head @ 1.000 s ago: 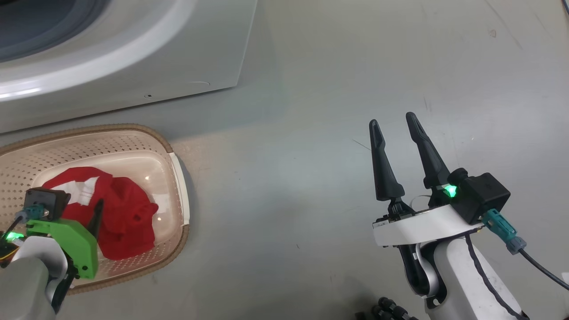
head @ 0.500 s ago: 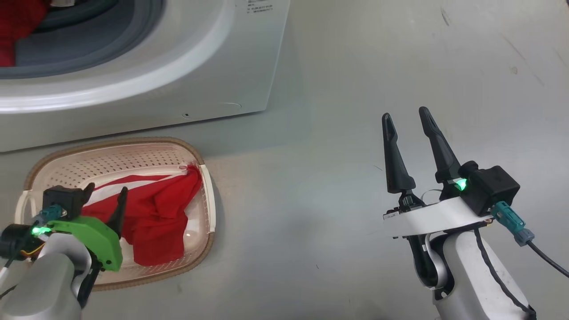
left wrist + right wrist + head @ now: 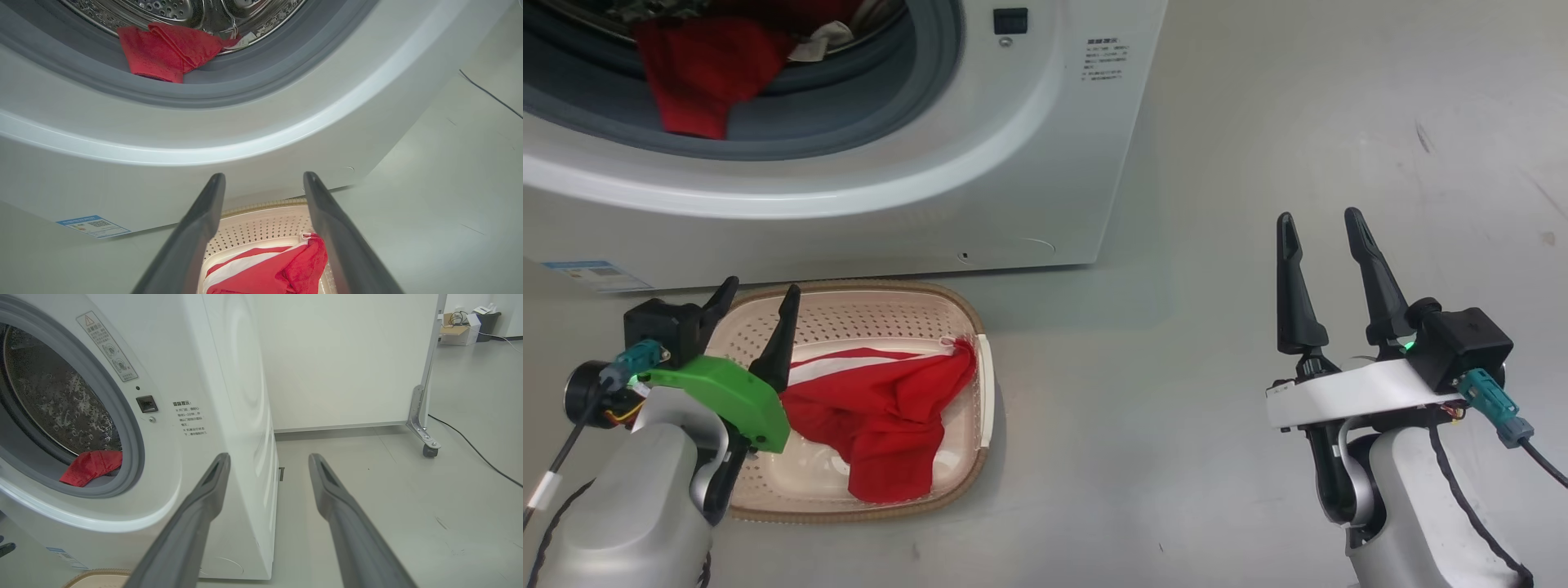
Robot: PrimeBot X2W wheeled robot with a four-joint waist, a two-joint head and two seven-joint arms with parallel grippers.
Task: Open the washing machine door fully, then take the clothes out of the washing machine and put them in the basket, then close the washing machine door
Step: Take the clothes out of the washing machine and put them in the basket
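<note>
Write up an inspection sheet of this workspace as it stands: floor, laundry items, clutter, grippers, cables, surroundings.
surface: grey floor, scuffed.
job's things: washing machine with its opening uncovered and a red garment draped over the grey seal; basket on the floor in front of it, holding a striped garment, red and white.
clutter: nothing seen.
grippers: left gripper open, empty, above the basket's back left; right gripper open, empty, above the floor to the machine's right.
cables: black cable lying on the floor; teal plug with a black lead at the right wrist.
surroundings: white panel on a castor; cardboard box far behind.
</note>
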